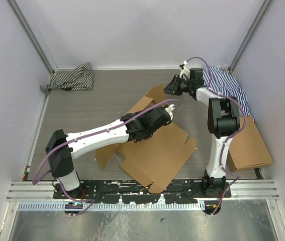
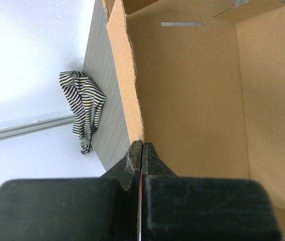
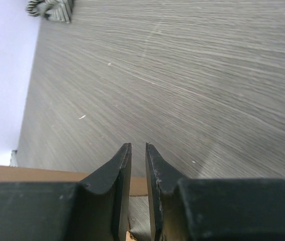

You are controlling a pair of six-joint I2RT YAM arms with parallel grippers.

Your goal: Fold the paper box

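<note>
The paper box (image 1: 157, 150) is a brown die-cut cardboard sheet lying mid-table with some flaps raised. My left gripper (image 1: 168, 111) reaches over it and is shut on the top edge of an upright wall. In the left wrist view the jaws (image 2: 142, 145) pinch that edge, and the box's inside (image 2: 192, 90) lies to the right. My right gripper (image 1: 172, 88) hovers at the back, just beyond the box's far raised flap. Its fingers (image 3: 138, 146) stand a narrow gap apart with nothing between them. A strip of cardboard (image 3: 26, 173) shows below them.
Another flat brown cardboard box (image 1: 248, 145) lies at the right wall. A blue striped shirt (image 1: 227, 85) lies at the back right behind the right arm. A black-and-white striped cloth (image 1: 72, 78) lies at the back left and also shows in the left wrist view (image 2: 84, 108).
</note>
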